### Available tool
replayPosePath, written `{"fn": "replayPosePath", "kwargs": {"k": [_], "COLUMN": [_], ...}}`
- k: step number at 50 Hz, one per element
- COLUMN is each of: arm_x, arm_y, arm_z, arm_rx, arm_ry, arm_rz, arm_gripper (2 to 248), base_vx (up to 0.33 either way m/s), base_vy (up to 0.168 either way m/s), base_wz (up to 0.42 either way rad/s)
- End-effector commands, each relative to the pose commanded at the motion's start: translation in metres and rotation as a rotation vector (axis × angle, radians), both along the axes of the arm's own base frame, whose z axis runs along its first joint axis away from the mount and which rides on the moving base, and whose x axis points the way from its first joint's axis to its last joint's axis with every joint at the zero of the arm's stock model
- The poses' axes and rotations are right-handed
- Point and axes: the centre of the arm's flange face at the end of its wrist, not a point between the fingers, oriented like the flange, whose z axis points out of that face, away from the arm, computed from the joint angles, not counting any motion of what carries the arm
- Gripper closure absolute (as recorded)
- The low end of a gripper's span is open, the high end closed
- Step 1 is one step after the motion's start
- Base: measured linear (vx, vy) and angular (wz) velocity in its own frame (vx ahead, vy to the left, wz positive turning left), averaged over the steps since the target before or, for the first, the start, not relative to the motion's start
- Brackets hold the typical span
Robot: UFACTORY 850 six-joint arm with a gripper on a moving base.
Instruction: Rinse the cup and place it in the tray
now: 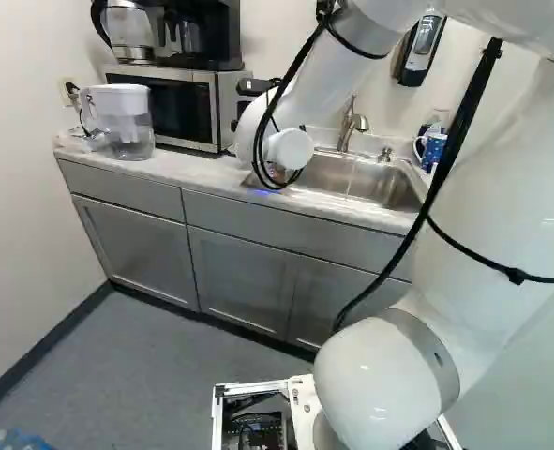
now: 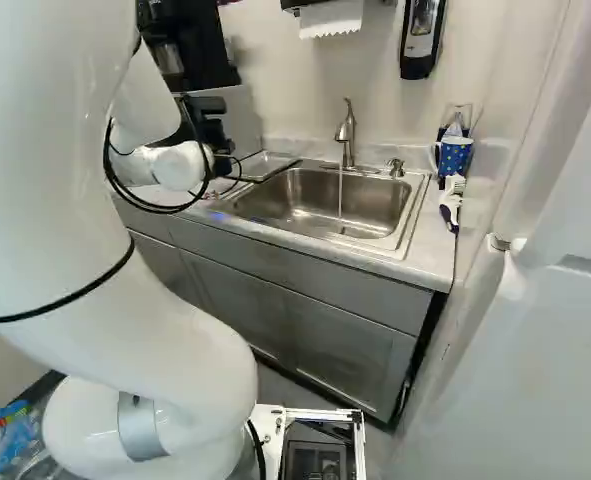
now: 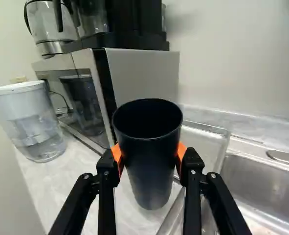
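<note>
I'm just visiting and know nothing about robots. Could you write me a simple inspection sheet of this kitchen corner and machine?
Surface: pale marbled counter.
Job's things: tall black cup, beside a clear rectangular tray; thin water stream falling from a silver faucet into a steel sink.
Clutter: blue dotted mug; white-lidded clear pitcher near a silver microwave.
Gripper: black, two-fingered gripper, orange pads pressing the cup from both sides.
Cables: black cable along the white arm.
Surroundings: gray cabinets; black wall dispenser.
</note>
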Motion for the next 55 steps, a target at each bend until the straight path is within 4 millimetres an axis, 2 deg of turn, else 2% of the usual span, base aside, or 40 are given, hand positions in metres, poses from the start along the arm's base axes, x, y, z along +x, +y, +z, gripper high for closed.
{"fn": "replayPosePath", "kwargs": {"k": [29,55], "arm_x": [0.025,0.033], "arm_y": [-0.041,-0.079], "arm_z": [0.0,0.0], "arm_rx": [0.0,0.0], "arm_ry": [0.0,-0.001], "arm_rz": [-0.093,-0.171], "arm_gripper": [126,126], "base_vx": [0.0,0.0], "base_vy": [0.0,0.0], "base_wz": [0.0,0.0]}}
